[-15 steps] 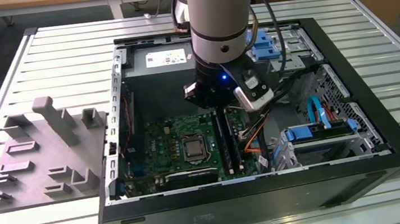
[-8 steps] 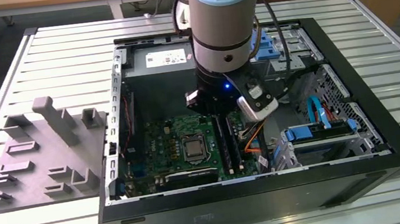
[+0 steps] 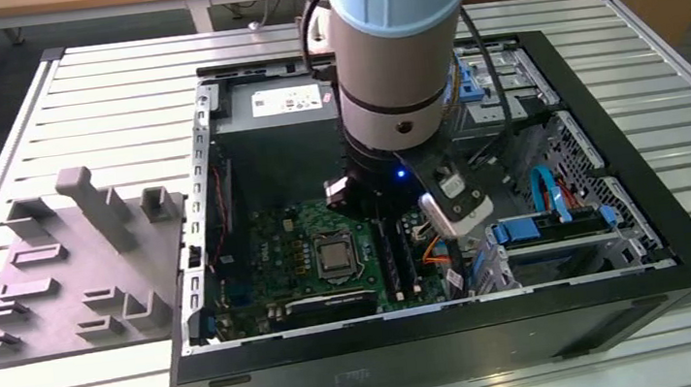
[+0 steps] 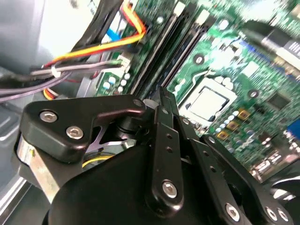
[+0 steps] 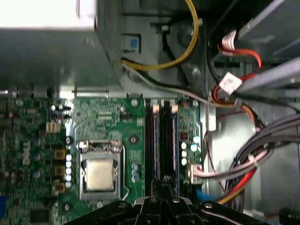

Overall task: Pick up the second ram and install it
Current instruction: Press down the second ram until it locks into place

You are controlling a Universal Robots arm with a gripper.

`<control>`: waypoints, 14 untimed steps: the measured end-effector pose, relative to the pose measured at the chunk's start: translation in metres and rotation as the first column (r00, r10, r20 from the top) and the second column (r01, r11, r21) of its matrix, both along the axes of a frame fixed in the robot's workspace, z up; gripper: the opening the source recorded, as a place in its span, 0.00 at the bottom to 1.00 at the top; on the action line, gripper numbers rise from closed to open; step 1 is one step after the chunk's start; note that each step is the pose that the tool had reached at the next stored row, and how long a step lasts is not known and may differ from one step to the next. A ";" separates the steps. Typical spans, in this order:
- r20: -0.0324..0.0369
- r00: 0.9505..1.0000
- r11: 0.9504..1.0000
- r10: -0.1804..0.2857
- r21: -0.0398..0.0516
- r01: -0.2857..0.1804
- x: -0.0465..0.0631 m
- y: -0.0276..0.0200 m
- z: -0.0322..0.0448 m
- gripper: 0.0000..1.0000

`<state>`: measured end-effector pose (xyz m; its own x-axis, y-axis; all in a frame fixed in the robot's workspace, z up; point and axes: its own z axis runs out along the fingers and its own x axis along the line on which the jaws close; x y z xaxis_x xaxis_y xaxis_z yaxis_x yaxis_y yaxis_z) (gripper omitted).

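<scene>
Down inside the computer case (image 3: 206, 170), the hand (image 5: 165, 180) sits closed over the green board's black slots (image 5: 161, 140), seemingly pressing the second ram (image 5: 174, 140) in.

green board (image 5: 101, 122), black claw (image 5: 161, 185)

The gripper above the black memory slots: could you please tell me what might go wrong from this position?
1. The gripper hangs right over the black slots; pressing down slightly off line could strain the green board.
2. The loose cables lie close beside the slots and might snag on the arm.
3. The processor socket sits next to the slots, so a sideways slip could strike it.
</scene>
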<state>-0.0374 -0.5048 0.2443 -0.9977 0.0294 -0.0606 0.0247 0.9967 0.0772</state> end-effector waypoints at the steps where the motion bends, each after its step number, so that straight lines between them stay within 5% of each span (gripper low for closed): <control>1: 0.000 1.000 1.000 0.000 0.000 0.000 0.000 -0.0033 0.0000 0.11; 7: 0.000 1.000 1.000 -0.001 0.000 0.001 0.000 -0.0221 -0.0001 0.11; 14: 0.000 1.000 1.000 -0.001 0.000 0.001 0.000 -0.0286 -0.0011 0.11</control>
